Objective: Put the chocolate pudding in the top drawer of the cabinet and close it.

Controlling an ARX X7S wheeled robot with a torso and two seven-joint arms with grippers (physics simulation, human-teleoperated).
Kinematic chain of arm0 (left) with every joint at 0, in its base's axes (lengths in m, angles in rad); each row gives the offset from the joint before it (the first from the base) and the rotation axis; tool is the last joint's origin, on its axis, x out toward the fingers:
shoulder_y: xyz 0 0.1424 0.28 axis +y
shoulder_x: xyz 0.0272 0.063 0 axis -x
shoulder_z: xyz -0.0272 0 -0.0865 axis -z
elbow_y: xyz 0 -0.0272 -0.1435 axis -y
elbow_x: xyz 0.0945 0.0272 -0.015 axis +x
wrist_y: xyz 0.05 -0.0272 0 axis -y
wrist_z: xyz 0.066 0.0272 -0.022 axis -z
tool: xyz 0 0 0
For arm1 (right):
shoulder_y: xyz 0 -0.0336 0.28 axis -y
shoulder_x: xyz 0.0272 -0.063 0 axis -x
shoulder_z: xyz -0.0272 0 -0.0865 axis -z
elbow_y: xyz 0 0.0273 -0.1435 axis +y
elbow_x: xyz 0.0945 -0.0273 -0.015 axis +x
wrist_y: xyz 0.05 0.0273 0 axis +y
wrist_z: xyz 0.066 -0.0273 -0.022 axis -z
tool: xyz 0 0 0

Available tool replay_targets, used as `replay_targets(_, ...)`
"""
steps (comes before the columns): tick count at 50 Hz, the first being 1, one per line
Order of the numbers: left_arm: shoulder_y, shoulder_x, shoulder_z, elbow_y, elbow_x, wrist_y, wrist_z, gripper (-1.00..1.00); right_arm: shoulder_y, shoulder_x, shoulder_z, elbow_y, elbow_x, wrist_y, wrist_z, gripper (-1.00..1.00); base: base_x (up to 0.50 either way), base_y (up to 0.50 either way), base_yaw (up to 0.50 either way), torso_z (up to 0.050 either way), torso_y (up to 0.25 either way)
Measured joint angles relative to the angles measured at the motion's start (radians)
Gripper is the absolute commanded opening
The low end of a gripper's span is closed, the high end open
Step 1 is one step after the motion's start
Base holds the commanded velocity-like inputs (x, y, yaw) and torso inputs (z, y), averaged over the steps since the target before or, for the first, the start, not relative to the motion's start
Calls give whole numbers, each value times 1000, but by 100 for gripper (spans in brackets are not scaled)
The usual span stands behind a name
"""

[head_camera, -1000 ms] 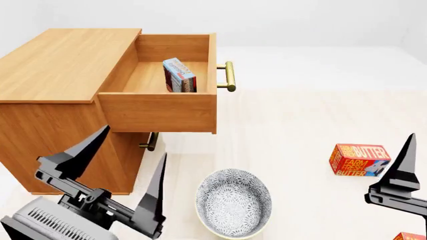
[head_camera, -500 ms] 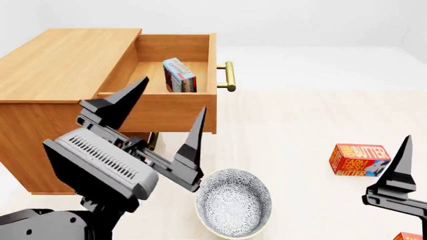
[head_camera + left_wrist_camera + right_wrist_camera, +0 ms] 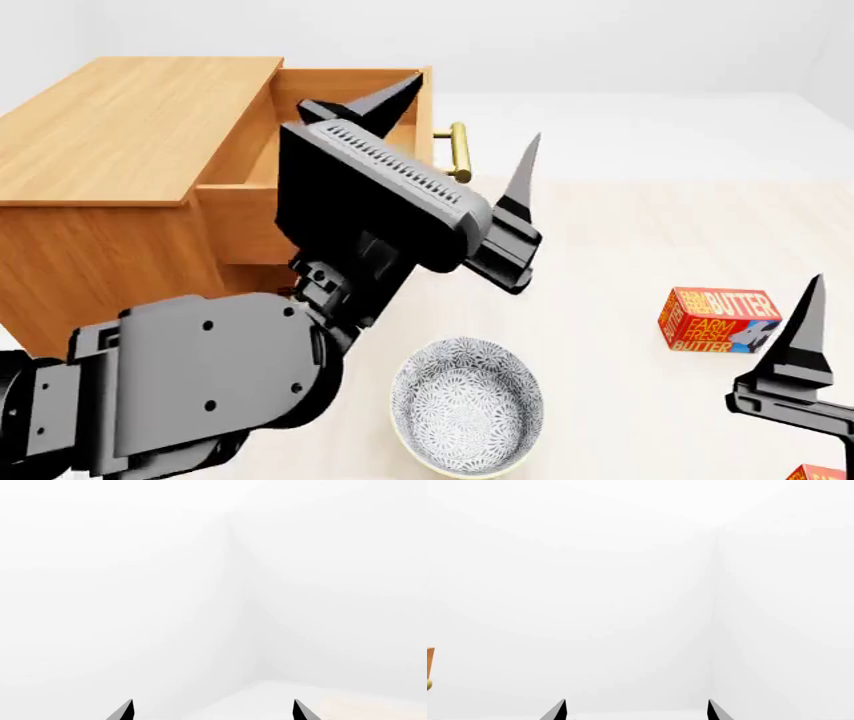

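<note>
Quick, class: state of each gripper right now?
Left gripper: open, holding nothing.
Right gripper: open, holding nothing.

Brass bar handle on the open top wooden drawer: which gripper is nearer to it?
Left. The left gripper is raised right in front of the brass bar handle of the top drawer; the right gripper sits low at the far right, near the red-orange butter box.

The cabinet (image 3: 127, 130) is showing smooth, matt orange-brown wood grain, and its top drawer (image 3: 247, 215) is carrying a glossy brass bar handle (image 3: 461, 152). Just beside the cabinet, the left end effector (image 3: 447, 140) is looking like matt dark plastic. The bowl (image 3: 467, 405) is appearing glazed and patterned.
</note>
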Motion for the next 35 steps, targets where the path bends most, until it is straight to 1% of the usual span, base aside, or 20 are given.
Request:
replay_targets(11, -47, 151, -19, -158, -87, -56, 30, 100, 5, -9, 1, 3, 7, 12, -15, 100, 0, 0, 0, 0, 0)
replay_targets(19, -58, 239, -24, -273, -123, -78, 58, 100, -20, 8, 7, 8, 2, -12, -1, 100, 0, 0, 0, 0, 0)
replay_targets(26, -60, 291, -25, -349, -139, -89, 78, 100, -42, 21, 11, 13, -4, -30, 12, 100, 0, 0, 0, 0, 0)
replay_targets(35, -60, 323, -27, -398, -148, -96, 92, 100, -58, 29, 15, 16, -9, -41, 19, 100, 0, 0, 0, 0, 0)
